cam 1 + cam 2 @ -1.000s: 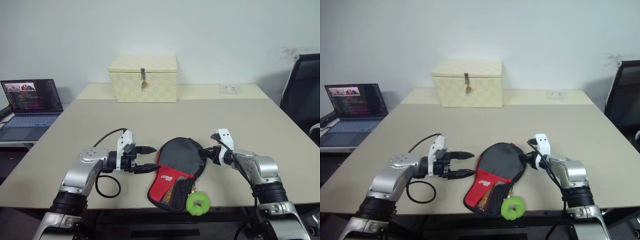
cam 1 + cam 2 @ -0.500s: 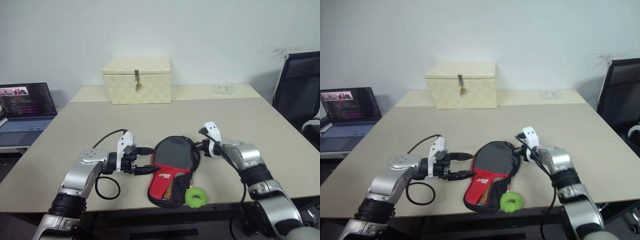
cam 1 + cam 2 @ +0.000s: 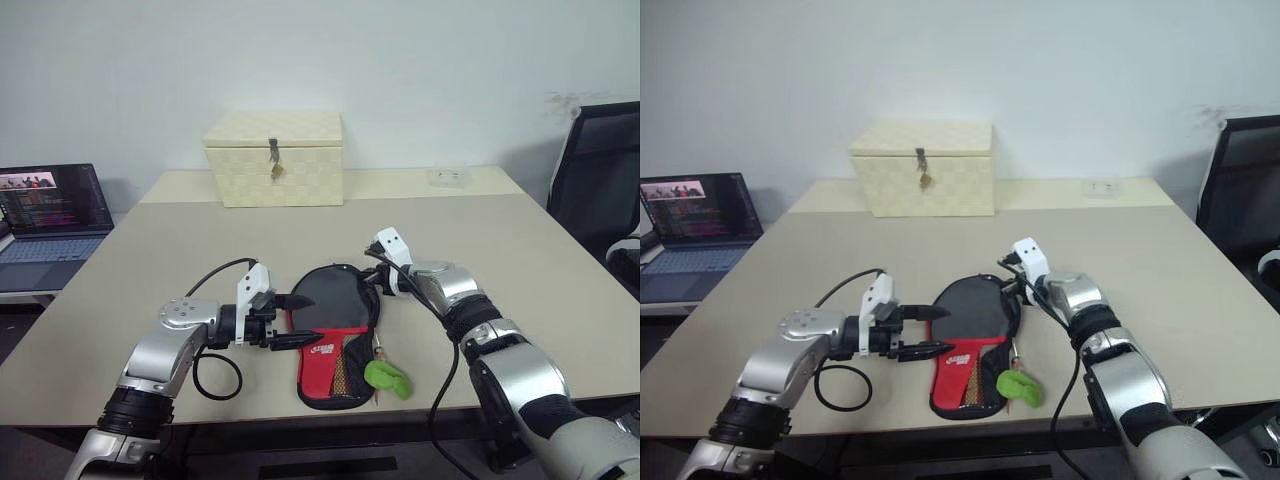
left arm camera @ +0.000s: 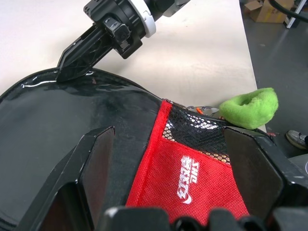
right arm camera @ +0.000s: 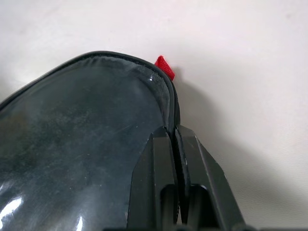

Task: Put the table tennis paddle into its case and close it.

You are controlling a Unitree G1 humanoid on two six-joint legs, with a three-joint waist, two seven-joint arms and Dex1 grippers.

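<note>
The case (image 3: 335, 335), black fabric with a red panel (image 4: 185, 180) and a mesh pocket, lies flat near the table's front edge. Its green pompom pull (image 3: 388, 377) rests by its near right side. My right gripper (image 3: 375, 285) is at the case's far right rim, shut on that rim (image 5: 174, 126), beside a small red tab (image 5: 164, 67). My left gripper (image 3: 298, 321) is open at the case's left side, its two fingers (image 4: 94, 163) straddling the edge of the red panel. The table tennis paddle is hidden.
A cream woven box (image 3: 273, 158) with a metal latch stands at the back of the beige table (image 3: 520, 250). An open laptop (image 3: 45, 215) sits on a lower surface to the left. A black chair (image 3: 600, 170) is at the right. A small white block (image 3: 447, 177) lies far back.
My right gripper has shut and slid left and away along the case's rim. The pompom has turned and moved away from the table's front edge. The left gripper has stayed put.
</note>
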